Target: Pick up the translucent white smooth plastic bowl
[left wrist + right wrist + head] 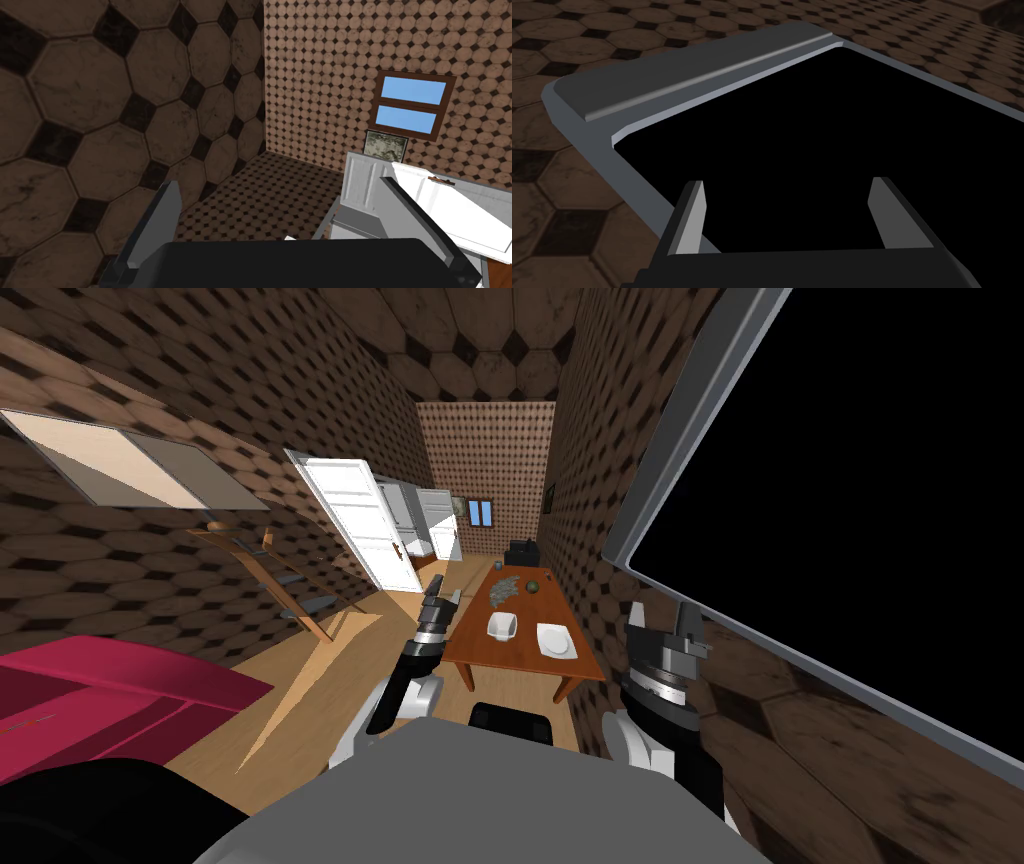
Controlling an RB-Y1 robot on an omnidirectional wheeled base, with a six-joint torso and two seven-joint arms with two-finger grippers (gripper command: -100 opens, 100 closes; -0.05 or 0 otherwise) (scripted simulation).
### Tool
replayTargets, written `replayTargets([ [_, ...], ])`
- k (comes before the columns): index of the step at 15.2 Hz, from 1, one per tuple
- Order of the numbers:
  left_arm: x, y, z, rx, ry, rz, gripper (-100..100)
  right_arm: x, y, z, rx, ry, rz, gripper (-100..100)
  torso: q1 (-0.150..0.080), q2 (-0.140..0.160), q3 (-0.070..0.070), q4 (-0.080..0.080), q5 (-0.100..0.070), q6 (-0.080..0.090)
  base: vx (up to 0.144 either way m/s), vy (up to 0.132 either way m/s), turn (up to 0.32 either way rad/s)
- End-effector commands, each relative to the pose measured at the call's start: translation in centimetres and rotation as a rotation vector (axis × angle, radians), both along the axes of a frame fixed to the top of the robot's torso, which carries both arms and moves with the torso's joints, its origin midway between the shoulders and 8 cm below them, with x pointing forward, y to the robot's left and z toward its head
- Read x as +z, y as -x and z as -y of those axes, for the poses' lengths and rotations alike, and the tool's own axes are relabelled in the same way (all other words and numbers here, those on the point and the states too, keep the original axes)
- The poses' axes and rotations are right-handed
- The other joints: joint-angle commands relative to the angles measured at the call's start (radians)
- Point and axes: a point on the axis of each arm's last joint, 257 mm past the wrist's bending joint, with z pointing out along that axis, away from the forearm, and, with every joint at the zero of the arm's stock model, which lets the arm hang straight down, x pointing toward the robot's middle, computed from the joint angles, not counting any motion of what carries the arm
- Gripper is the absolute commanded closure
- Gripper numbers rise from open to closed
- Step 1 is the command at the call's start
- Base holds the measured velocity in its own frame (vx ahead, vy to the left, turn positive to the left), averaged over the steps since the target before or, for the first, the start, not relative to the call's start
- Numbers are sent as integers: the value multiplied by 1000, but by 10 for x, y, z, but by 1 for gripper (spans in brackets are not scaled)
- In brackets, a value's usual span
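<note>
- Head view: smooth white rounded bowl (502,626) on the near half of a plain orange-brown wooden table (470,650), just left of a flat white square plate (555,640). Grey lumpy clutter (503,586) farther back.
- Left gripper (437,588) off the table's left edge, apart from the bowl. Right gripper (664,618) right of the table, beside a grey-framed black panel (690,438).
- Left wrist view: left gripper (280,184) with thin blades spread wide, nothing between; white panelled door (450,210) beyond.
- Right wrist view: right gripper (787,187) equally wide and empty, facing the panel's smooth, round-cornered grey frame (687,85).
</note>
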Motion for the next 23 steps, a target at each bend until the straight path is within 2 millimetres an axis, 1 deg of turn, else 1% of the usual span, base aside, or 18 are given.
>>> replayTargets([
  [1, -8, -6, 1, -10, -28, -33, -100, 0, 0, 0, 0, 0, 0, 0, 0, 0, 0, 0, 0, 0, -3, -2, -36],
  [4, -27, -20, -3, -12, -59, -104, -100, 0, 0, 0, 0, 0, 0, 0, 0, 0, 0, 0, 0, 0, -9, -4, -81],
  [5, -27, -20, -3, -12, -59, -106, -100, 0, 0, 0, 0, 0, 0, 0, 0, 0, 0, 0, 0, 0, -11, -3, -48],
  [7, -43, -32, -9, -5, -76, -164, -100, 0, 0, 0, 0, 0, 0, 0, 0, 1, 0, 0, 0, 0, -11, -5, -73],
  [8, -45, -33, -9, -3, -75, -173, -100, 0, 0, 0, 0, 0, 0, 0, 0, 1, 0, 0, 0, 0, -12, -3, -65],
  [9, -54, -39, -13, 3, -82, -206, -100, 0, 0, 0, 0, 0, 0, 0, 0, 1, 0, 0, 0, 0, -11, -3, -63],
  [10, -55, -39, -14, 4, -82, -210, -100, 0, 0, 0, 0, 0, 0, 0, 0, 1, 0, 0, 0, 0, -9, -4, -53],
  [11, -65, -46, -18, 12, -88, -248, -100, 0, 0, 0, 0, 0, 0, 0, 0, 1, 0, 0, 0, 0, -9, -4, -62],
  [12, -66, -46, -19, 13, -87, -250, -100, 0, 0, 0, 0, 0, 0, 0, 0, 1, 0, 0, 0, 0, -9, -3, -59],
  [13, -74, -52, -23, 21, -93, -280, -100, 0, 0, 0, 0, 0, 0, 0, 0, 1, 0, 0, 0, 0, -10, -4, -76],
  [14, -77, -53, -24, 24, -91, -292, -100, 0, 0, 0, 0, 0, 0, 0, 0, 1, 0, 0, 0, 0, -10, -4, -66],
  [19, -109, -72, -44, 62, -98, -408, -100, 0, 0, 0, 0, 0, 0, 0, 0, 1, 0, 0, 0, 0, -10, -7, -82],
  [20, -114, -73, -46, 66, -95, -428, -100, 0, 0, 0, 0, 0, 0, 0, 0, 0, 0, 0, 0, 0, -9, -5, -78],
  [21, -115, -73, -46, 67, -95, -431, -100, 0, 0, 0, 0, 0, 0, 0, 0, 0, 0, 0, 0, 0, -6, -1, -21],
  [22, -125, -79, -53, 81, -95, -466, -100, 0, 0, 0, 0, 0, 0, 0, 0, 0, 0, 0, 0, 0, -7, -5, -70],
  [23, -128, -79, -54, 84, -93, -481, -100, 0, 0, 0, 0, 0, 0, 0, 0, 0, 0, 0, 0, 0, -9, -5, -75],
])
